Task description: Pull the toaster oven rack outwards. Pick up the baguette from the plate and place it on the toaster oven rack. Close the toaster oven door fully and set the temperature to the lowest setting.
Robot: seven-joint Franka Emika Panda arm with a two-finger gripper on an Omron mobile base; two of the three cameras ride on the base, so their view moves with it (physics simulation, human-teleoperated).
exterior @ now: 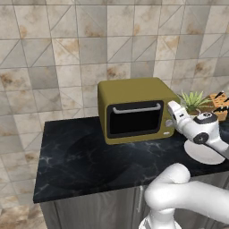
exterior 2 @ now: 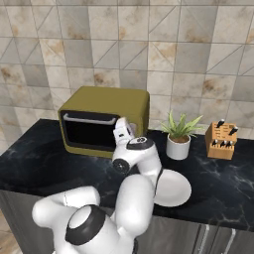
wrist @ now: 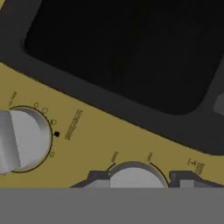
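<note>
Olive-yellow toaster oven (exterior: 136,109): on dark counter (exterior: 76,156), door (exterior: 135,118) shut. Gripper (wrist: 138,176): at the front's right side, fingertips (wrist: 97,178) straddling a grey knob (wrist: 135,177), apparently parted, gripping nothing. Plate (exterior 2: 173,187): bare, beside oven. Temperature setting seemingly under way.

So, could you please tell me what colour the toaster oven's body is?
Olive-yellow; the toaster oven body shows best in the left base view.

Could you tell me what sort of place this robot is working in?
A kitchen, rendered: a dark marble counter over grey cabinets, a tiled wall behind, and on the counter a toaster oven, a knife block and a potted plant.
</note>
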